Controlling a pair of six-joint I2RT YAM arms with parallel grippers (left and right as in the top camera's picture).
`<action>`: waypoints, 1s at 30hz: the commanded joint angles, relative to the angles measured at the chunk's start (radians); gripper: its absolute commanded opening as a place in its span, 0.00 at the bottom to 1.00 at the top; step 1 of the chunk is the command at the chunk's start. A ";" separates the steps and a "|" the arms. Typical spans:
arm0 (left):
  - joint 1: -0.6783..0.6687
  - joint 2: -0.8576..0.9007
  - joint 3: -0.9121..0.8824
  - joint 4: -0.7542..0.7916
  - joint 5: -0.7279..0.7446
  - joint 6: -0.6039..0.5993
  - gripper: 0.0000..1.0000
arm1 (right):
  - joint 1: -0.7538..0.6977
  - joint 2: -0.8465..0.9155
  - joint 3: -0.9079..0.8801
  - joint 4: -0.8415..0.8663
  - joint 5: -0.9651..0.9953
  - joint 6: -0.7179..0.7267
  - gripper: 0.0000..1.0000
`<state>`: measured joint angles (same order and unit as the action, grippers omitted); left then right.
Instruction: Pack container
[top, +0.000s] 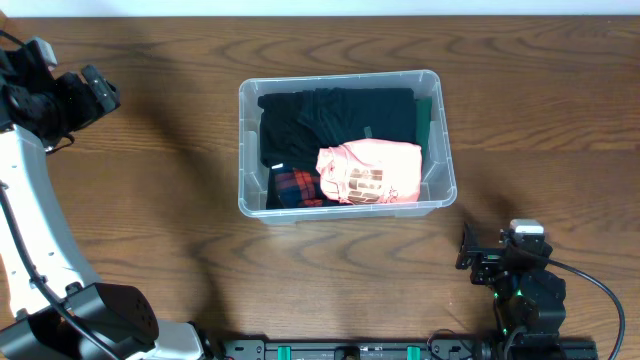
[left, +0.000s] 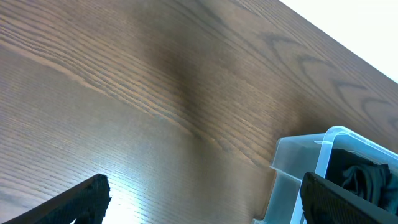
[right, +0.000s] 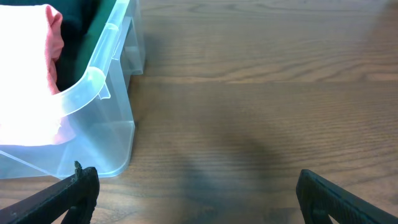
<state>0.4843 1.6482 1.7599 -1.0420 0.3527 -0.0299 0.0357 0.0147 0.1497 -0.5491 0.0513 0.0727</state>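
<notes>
Two black two-finger pincers stand with jaws wide apart and empty above a brown wood-grain table (top: 150, 200). The left gripper (top: 100, 92) is in the upper left of the overhead frame and the right gripper (top: 468, 255) at lower right, neither touching anything. The large clear rectangular plastic container (top: 340, 80), round-cornered and rimmed, sits at centre frame, well apart from the left gripper and near the right one without contact. The left wrist view catches only one corner of the container at lower right, partly behind the gripper itself. In the right wrist view its near corner fills the left side, cut off by the frame edge. Inside lie black folded clothing (top: 330, 120), a pink garment (top: 368, 172) whose pale print cannot be read, a red-and-dark plaid cloth (top: 297, 187), and dark green fabric (top: 425, 120) along the right wall.
</notes>
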 joint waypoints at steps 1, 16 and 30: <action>0.003 0.000 -0.002 -0.001 -0.002 -0.006 0.98 | -0.006 -0.009 -0.004 0.003 -0.003 0.016 0.99; 0.003 0.000 -0.002 -0.001 -0.002 -0.006 0.98 | -0.006 -0.009 -0.004 0.003 -0.003 0.017 0.99; 0.003 -0.021 -0.002 -0.008 -0.003 -0.005 0.98 | -0.006 -0.009 -0.004 0.003 -0.003 0.016 0.99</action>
<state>0.4843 1.6474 1.7599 -1.0451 0.3527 -0.0299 0.0357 0.0147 0.1497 -0.5491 0.0513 0.0727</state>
